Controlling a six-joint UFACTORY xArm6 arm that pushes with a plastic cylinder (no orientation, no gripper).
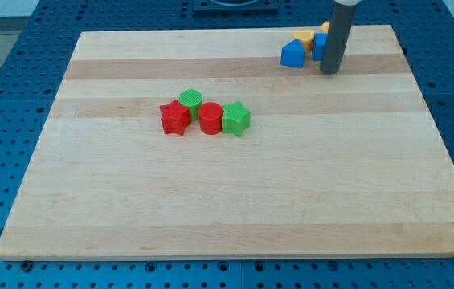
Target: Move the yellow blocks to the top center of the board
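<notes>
A wooden counter [235, 193] lay on a blue pegboard, and the arm's dark rod came down near the view's top right, its tip [330, 71] resting just right of a blue block [292, 54]; the rod ended plainly, with no hand to spread or pinch. The yellow blocks [304, 38] sat wedged behind that blue block and a second blue block [319, 46], up and to the left of the tip, one half hidden by the rod, right of top centre. No containers appeared; a red star [174, 118], green cylinder [191, 100], red cylinder [210, 118] and green star [236, 119] clustered mid-board, close together
</notes>
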